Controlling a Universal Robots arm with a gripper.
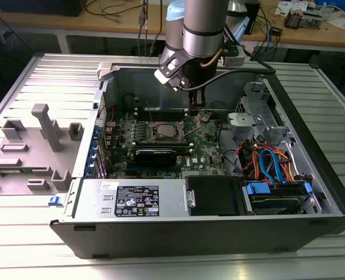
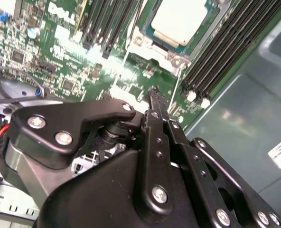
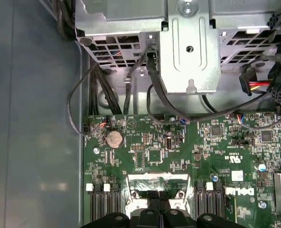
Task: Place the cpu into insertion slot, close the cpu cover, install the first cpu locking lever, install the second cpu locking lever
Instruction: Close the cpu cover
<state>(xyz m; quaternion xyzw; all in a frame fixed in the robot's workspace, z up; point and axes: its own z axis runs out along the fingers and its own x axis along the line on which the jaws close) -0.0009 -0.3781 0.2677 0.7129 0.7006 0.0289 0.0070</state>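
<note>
"Just ahead of the black two-finger gripper (image 2: 154, 95), what is that pale square?"

"That's the cpu (image 2: 178, 19) — a small flat chip with a dull silver-grey metal top. It sits in the insertion slot (image 1: 154, 130), the square socket in the green motherboard (image 3: 188, 156), between two banks of long black memory slots (image 2: 226, 52)."

"And the gripper?"

"Its fingers (image 2: 152, 123) are drawn together with nothing between them, tips low over the board, just short of the socket."

"How would the chip handle?"

"Light and stiff, I'd judge, with a slick top and a delicate underside — one to take by its edges only. The cpu cover (image 2: 147, 42), a thin silvery metal frame, appears to lie flat around it, and sheet that thin likely flexes. Two thin wire levers (image 2: 175, 92) run from the socket toward the gripper. Whether they are latched I cannot tell."
</note>
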